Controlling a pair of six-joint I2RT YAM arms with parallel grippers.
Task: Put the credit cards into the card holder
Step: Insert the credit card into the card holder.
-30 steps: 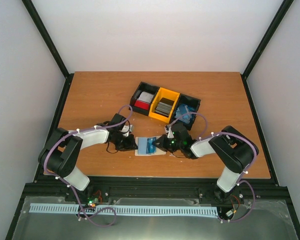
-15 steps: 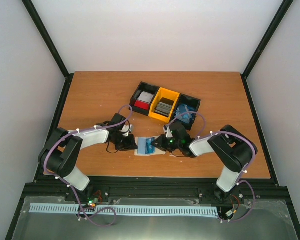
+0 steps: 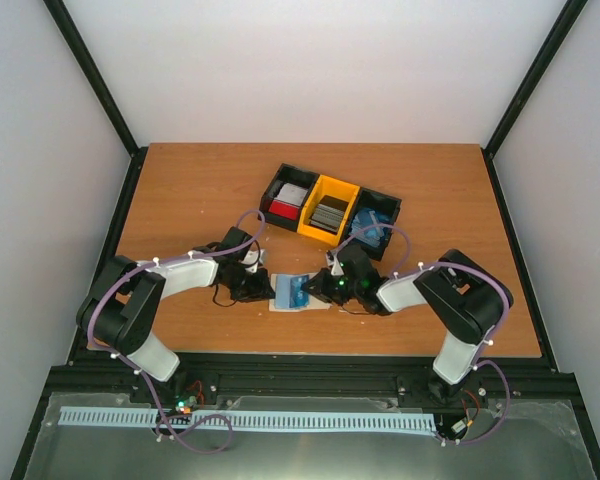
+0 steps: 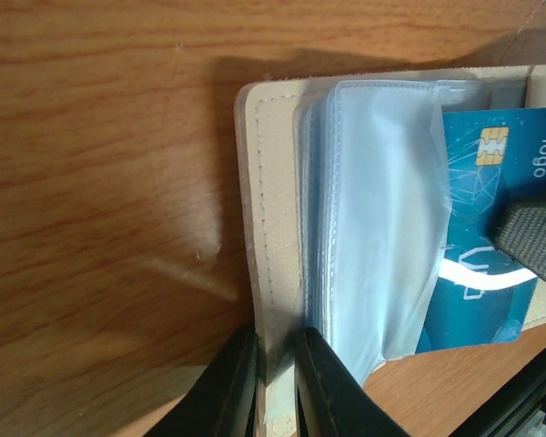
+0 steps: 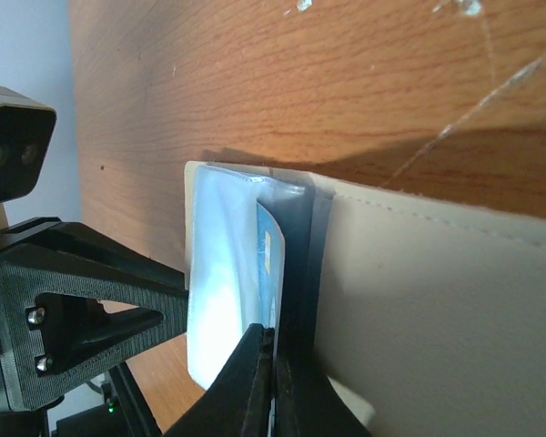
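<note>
The beige card holder [image 3: 289, 302] lies open on the table between my two grippers, its clear sleeves [image 4: 373, 218] fanned up. My left gripper [image 4: 276, 339] is slightly open around the edge of the holder's left beige flap [image 4: 271, 228]. A pale blue credit card [image 4: 491, 228] with a chip sits partly inside the sleeves. My right gripper [image 5: 271, 339] is shut on that card's edge [image 5: 271, 264], beside the holder's right beige flap [image 5: 437, 300]. In the top view the left gripper [image 3: 260, 288] and right gripper [image 3: 326, 288] flank the holder.
A black-and-yellow three-compartment bin tray [image 3: 276, 185] stands behind the holder. It holds silver-and-red cards [image 3: 288, 202], dark grey cards [image 3: 328, 214] and blue cards [image 3: 370, 228]. The left gripper's body [image 5: 64, 309] fills the left of the right wrist view.
My right gripper has crept slightly left toward the holder with the blue card. The left gripper stays slightly open at the flap.
</note>
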